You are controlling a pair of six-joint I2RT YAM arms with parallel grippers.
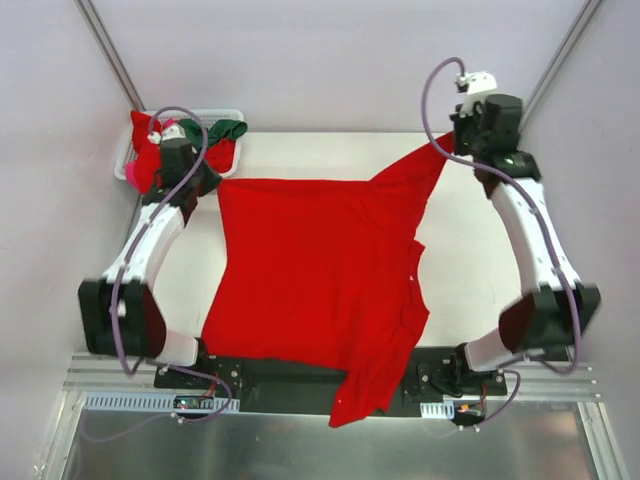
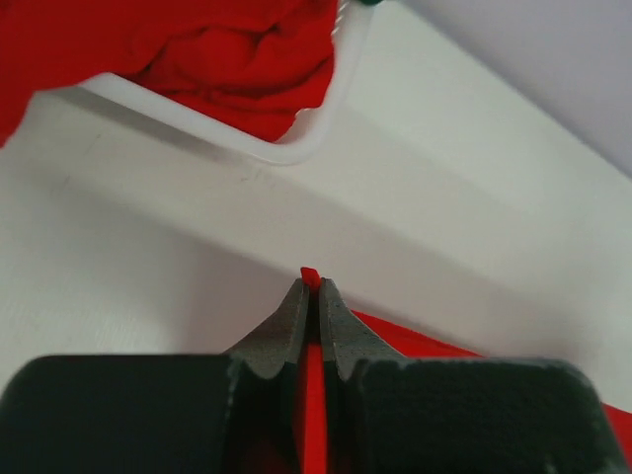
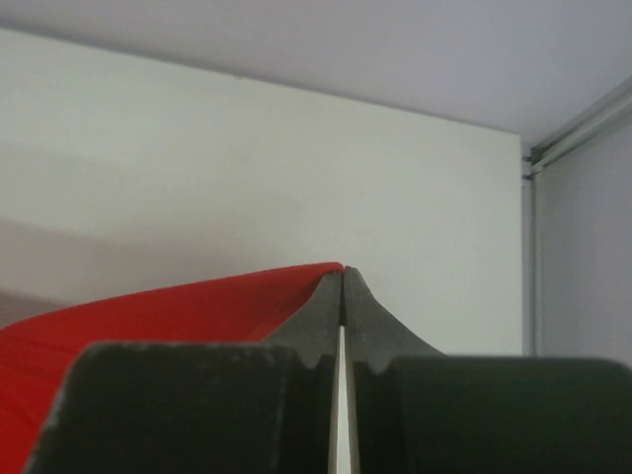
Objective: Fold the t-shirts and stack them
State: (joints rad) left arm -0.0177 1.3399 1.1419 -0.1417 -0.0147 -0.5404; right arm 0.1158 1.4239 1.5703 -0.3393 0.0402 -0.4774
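A: Top external: big red t-shirt (image 1: 310, 270) is held up in the air over the table (image 1: 470, 260) btwn both arms. Its near end hangs over the front edge.

B: Where are the grippers?

A: Far-left corner of the shirt has the left gripper (image 1: 203, 183) on it. Far-right corner goes to the right gripper (image 1: 448, 142), w/ cloth drawn out to a point there.

B: Fingers?

A: Left wrist cam: jaws pressed together, pinching a thin strip of red cloth, a bit of it poking out past the tips. Right wrist cam: jaws closed too, edge of the red cloth caught at the tips, rest trailing off to the left.

B: Other shirts?

A: White basket (image 1: 228, 113) at the table's far-left corner, just behind the left arm. More red t-shirts (image 1: 147, 150) bunched inside, plus a dark green t-shirt (image 1: 225, 130) at its right end.
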